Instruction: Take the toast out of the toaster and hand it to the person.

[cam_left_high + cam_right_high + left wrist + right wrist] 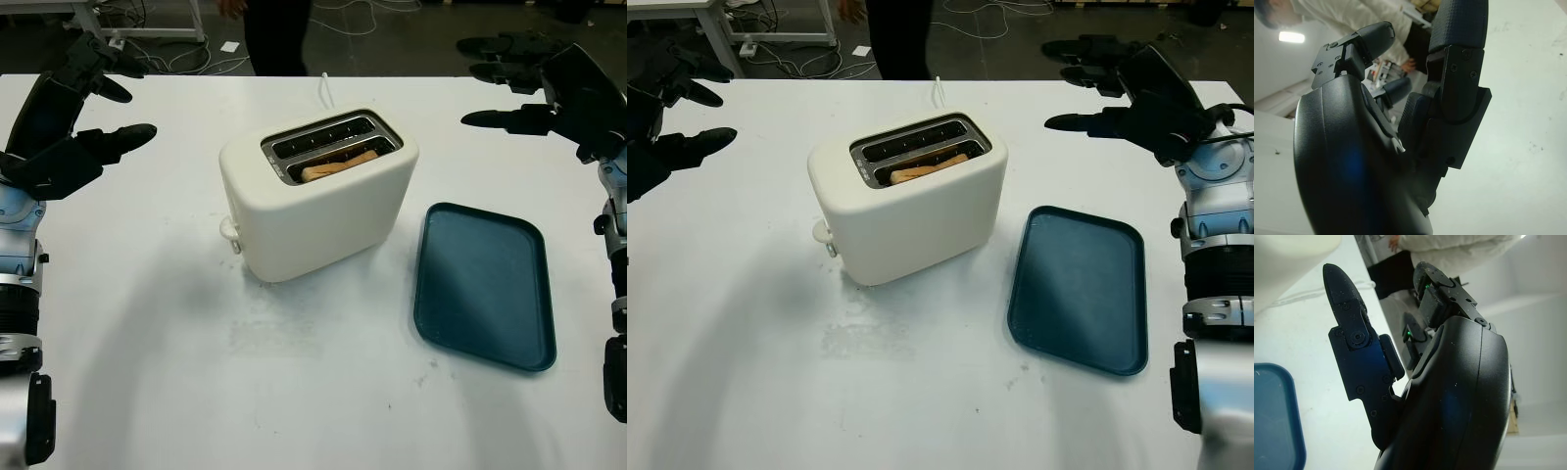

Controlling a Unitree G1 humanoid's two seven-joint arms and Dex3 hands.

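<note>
A cream two-slot toaster (323, 201) stands in the middle of the white table (147, 343). A slice of brown toast (340, 164) sits in its nearer slot, its top edge showing. My left hand (83, 113) is raised above the table's far left, open and holding nothing. My right hand (534, 83) is up at the far right, open as well, well away from the toaster. A person (274, 29) in dark trousers stands beyond the table's far edge.
A dark teal tray (485, 284) lies flat to the right of the toaster, with nothing on it. The toaster's white cord (324, 90) runs off the far edge. Cables and a white stand (147, 29) clutter the floor behind.
</note>
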